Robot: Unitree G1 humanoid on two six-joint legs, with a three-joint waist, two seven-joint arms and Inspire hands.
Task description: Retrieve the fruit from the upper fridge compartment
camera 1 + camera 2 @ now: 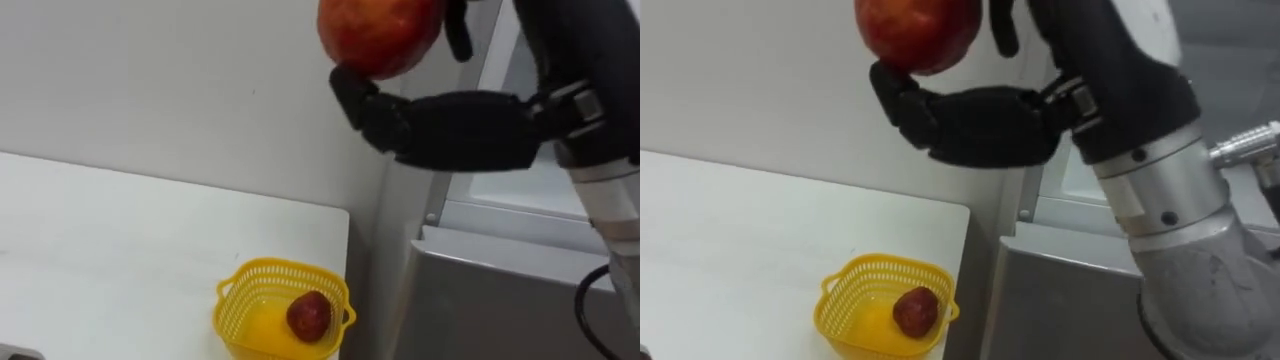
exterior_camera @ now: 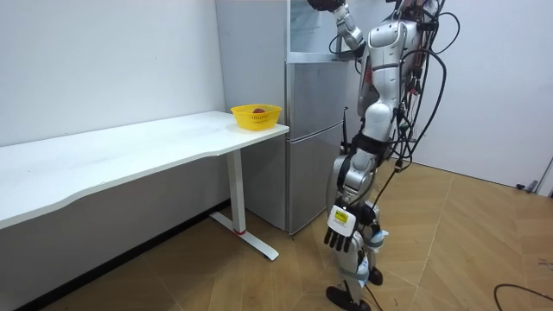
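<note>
Currently I count two red fruits and one yellow basket (image 1: 250,275): one fruit (image 1: 380,35) sits just above my right hand (image 1: 470,130), fingers curled round it, the other fruit (image 1: 309,315) lies in the basket well below that hand, and my left hand (image 2: 341,235) hangs slack.

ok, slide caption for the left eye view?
Right hand holds an apple up by the fridge; below, a basket with a red fruit sits at the table corner.

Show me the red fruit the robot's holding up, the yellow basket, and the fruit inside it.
red fruit held up (image 1: 380,35): left eye view, its front middle.
yellow basket (image 1: 283,266): left eye view, its far rim.
fruit in the basket (image 1: 309,316): left eye view, its middle.
</note>
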